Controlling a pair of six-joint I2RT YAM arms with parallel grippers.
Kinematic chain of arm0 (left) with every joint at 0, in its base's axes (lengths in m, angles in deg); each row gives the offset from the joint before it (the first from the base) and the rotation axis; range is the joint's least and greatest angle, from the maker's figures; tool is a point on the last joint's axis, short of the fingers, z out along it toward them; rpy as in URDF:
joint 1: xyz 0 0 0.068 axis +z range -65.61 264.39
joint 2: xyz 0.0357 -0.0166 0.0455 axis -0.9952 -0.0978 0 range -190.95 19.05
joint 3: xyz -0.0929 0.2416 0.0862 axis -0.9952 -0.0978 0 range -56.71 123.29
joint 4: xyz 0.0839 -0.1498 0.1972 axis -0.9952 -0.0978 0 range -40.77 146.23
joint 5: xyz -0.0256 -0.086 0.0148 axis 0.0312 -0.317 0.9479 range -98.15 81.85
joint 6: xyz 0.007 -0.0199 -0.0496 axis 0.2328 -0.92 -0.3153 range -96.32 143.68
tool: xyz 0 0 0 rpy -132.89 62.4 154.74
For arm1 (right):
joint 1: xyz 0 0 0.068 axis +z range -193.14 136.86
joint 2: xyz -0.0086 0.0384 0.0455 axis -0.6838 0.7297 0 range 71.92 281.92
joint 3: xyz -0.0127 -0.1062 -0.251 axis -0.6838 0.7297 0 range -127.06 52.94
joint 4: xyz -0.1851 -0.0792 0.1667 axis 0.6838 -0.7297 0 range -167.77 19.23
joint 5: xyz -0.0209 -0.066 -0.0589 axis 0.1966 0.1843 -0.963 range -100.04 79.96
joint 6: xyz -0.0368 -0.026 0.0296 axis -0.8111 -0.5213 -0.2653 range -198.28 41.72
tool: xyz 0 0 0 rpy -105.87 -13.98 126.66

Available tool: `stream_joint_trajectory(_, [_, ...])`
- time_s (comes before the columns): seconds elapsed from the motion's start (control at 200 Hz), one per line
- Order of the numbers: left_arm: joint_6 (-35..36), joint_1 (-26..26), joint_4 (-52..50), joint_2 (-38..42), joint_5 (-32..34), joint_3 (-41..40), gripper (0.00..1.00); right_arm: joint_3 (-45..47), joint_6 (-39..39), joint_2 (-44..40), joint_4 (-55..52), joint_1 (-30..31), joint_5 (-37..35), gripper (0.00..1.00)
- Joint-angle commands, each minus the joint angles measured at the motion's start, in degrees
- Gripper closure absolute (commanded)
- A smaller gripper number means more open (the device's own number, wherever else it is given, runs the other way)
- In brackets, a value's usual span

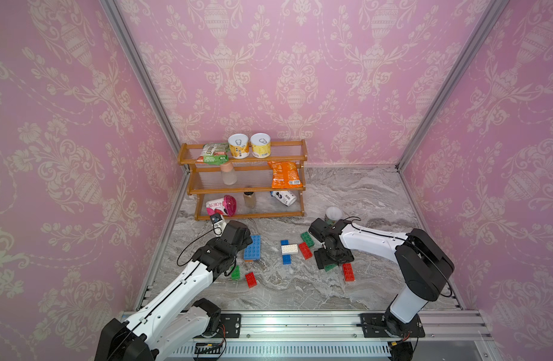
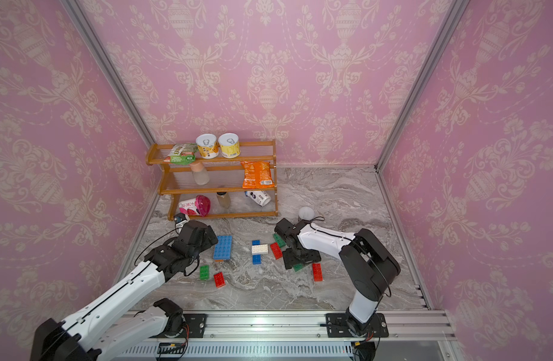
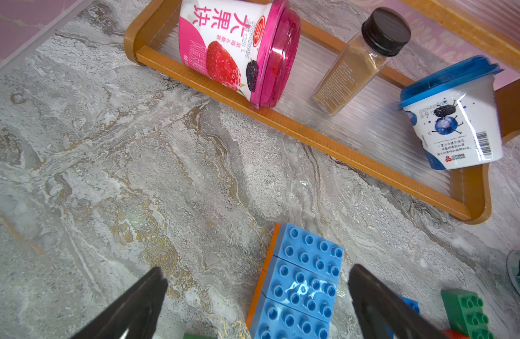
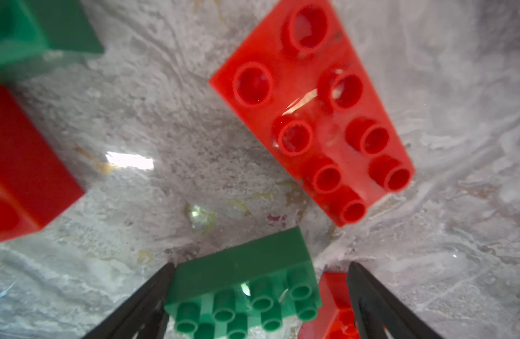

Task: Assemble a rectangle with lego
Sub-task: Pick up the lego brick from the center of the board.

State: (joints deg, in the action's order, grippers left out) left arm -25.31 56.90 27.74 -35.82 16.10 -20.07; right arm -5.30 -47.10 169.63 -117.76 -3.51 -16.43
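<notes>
From above we can hardly make out the right end effector (image 4: 261, 266): in both top views its own black wrist covers it. The right wrist view shows its fingers spread, one on each side of a green brick (image 4: 241, 278) lying on the bench (image 4: 135, 205). One finger meets the brick's edge and the other stands off, so nothing is gripped. A red piece (image 4: 336, 296) just beside the brick is cut off by the edge of the view, so we cannot tell its shape.

The left end effector (image 3: 257, 271) is spread wide and empty. The blue slab (image 3: 302, 281) lies between its fingers, apart from both, and runs out of view. An orange layer (image 3: 264, 281) under the slab shows only as a strip. In a top view the left arm hides part of another green brick (image 1: 235, 272).

On the lowest shelf (image 3: 311, 138) a tipped pink-lidded cup (image 3: 238, 50) reads "大果块" beside a strawberry picture. The blue-lidded cup (image 3: 455, 117) carries a blueberry cartoon and a barcode. We cannot read its small print, nor the spice bottle (image 3: 355, 58) label.
</notes>
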Motion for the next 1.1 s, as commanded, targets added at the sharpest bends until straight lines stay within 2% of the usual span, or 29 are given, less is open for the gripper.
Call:
stream_joint_trajectory(0.0, [-0.9,0.4,-1.0,-0.3,-0.8,1.5,0.01,1.8,1.4,-0.8,0.6,-2.1,-0.9,0.12])
stream_joint_trajectory(0.105, [-1.0,0.4,-1.0,-0.2,-0.8,1.7,0.01,3.3,1.9,-2.1,2.9,-3.2,2.3,0.17])
stream_joint_trajectory(0.245, [-0.9,0.4,-0.9,-0.3,-0.7,1.9,0.01,4.6,2.7,-2.2,3.7,-3.5,4.4,0.18])
stream_joint_trajectory(0.385, [-0.8,0.4,-1.0,-0.6,-0.8,2.1,0.01,6.5,6.5,-2.4,5.6,-3.5,6.8,0.2])
stream_joint_trajectory(0.62, [-0.8,0.4,-1.1,-0.6,-0.8,2.2,0.01,8.0,7.7,-3.8,5.8,-3.4,6.9,0.24])
stream_joint_trajectory(0.695, [-0.8,0.4,-1.2,-0.5,-0.7,2.2,0.01,7.7,7.7,-3.9,5.2,-3.3,6.5,0.34])
stream_joint_trajectory(0.8, [-0.7,0.4,-1.3,-0.2,-0.7,2.1,0.01,6.4,8.0,-4.5,4.2,-2.6,6.0,0.57])
stream_joint_trajectory(0.89, [-0.6,0.4,-1.4,0.0,-0.4,1.9,0.01,2.9,9.3,-5.5,1.6,-0.8,4.4,0.71])
stream_joint_trajectory(1.091, [-0.1,0.4,-1.5,0.3,0.1,1.8,0.01,-8.2,12.7,-6.7,-3.2,2.6,1.4,0.75])
